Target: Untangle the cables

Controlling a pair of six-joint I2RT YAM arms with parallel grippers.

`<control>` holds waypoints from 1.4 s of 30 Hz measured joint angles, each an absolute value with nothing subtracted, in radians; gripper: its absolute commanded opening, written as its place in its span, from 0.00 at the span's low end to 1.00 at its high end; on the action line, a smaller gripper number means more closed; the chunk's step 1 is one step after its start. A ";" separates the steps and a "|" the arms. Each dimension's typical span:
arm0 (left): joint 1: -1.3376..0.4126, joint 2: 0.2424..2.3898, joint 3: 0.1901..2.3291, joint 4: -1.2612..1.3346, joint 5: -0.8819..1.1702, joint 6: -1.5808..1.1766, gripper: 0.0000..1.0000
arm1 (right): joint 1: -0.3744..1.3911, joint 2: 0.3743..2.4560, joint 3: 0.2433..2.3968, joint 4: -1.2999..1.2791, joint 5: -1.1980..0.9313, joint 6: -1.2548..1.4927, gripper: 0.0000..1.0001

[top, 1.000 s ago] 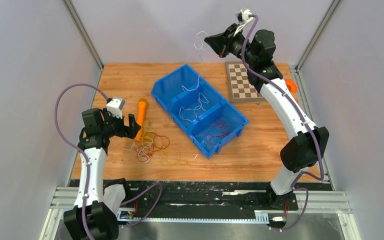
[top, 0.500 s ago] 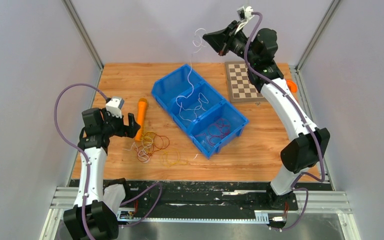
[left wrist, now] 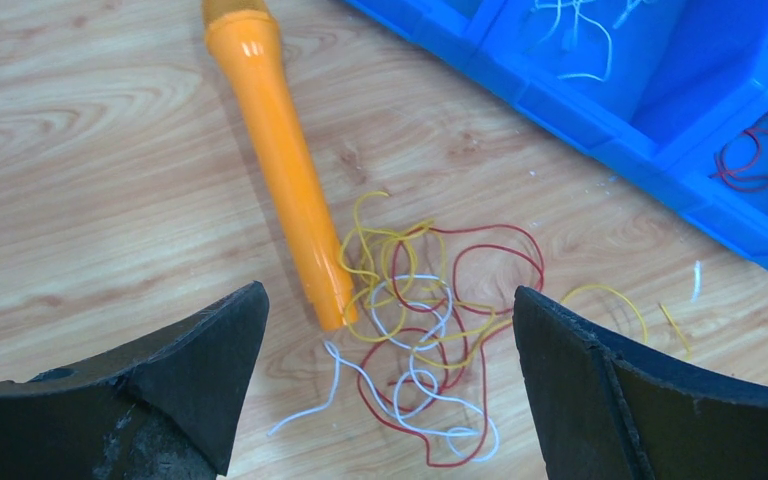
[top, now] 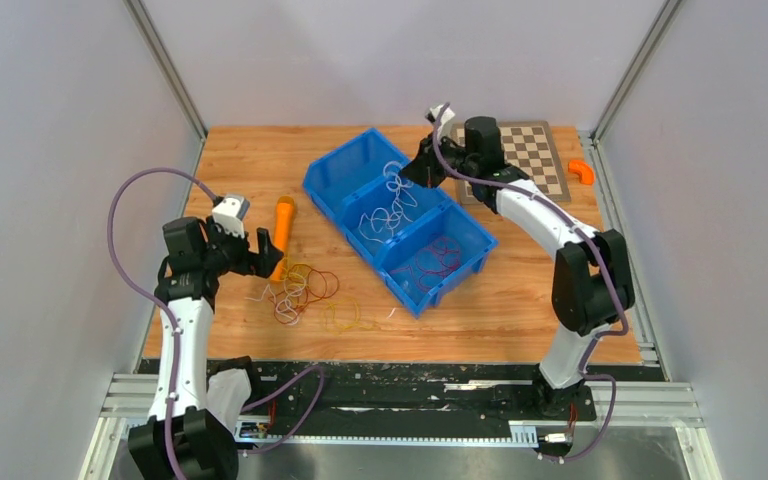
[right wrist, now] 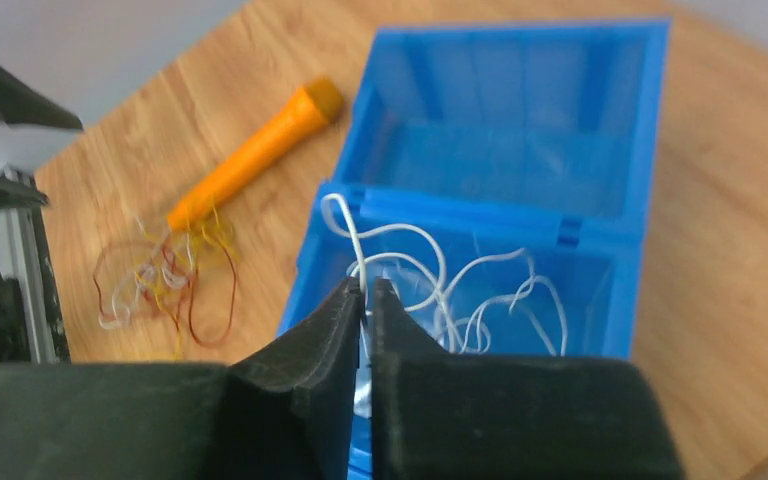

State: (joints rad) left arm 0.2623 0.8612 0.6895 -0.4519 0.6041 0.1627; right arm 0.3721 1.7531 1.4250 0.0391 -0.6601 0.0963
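Observation:
A tangle of red, yellow and white cables (top: 305,290) lies on the wooden table left of the blue bin (top: 352,168); it also shows in the left wrist view (left wrist: 430,310) and the right wrist view (right wrist: 165,280). My left gripper (top: 260,250) is open and empty, held well above the table to the back left of the tangle, its fingertips (left wrist: 230,330) spread. My right gripper (top: 412,172) is shut on a white cable (right wrist: 345,225) over the bin's middle compartment, where loose white cables (top: 385,208) lie. Red cables (top: 435,262) lie in the near compartment.
An orange microphone-shaped toy (top: 283,232) lies beside the tangle, its narrow end touching the yellow cables (left wrist: 360,255). A loose yellow cable (top: 350,320) lies near the front. A chessboard (top: 525,150) and a small orange object (top: 582,170) sit at the back right. The bin's far compartment holds nothing.
My right arm has come down from high over the back of the table to the bin, lowering the white cable into the middle compartment. The left arm has not moved.

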 measured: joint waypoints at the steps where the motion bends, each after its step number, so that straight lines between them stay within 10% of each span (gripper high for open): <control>1: 0.262 0.865 0.690 -0.457 0.611 0.167 1.00 | 0.379 1.771 1.419 0.006 -0.664 0.076 0.37; 7: 0.262 0.961 0.759 -0.569 0.663 0.209 1.00 | 0.403 1.865 1.455 -0.232 -0.712 0.002 0.80; 15: 0.262 0.999 0.775 -0.625 0.702 0.230 1.00 | 0.494 1.736 1.449 -0.373 -0.778 -0.103 0.85; 34: 0.263 1.031 0.785 -0.652 0.661 0.094 0.99 | 0.954 1.954 1.344 -0.505 -0.673 -0.423 0.66; 42: 0.263 1.031 0.794 -0.680 0.650 0.087 0.99 | 0.987 2.026 1.344 -0.471 -0.646 -0.471 0.19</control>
State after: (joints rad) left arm 0.2630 1.0309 0.7940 -0.6800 0.6502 0.0872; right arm 0.9867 2.0262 1.3437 -0.4709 -0.6464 -0.4713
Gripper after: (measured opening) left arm 0.996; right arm 0.347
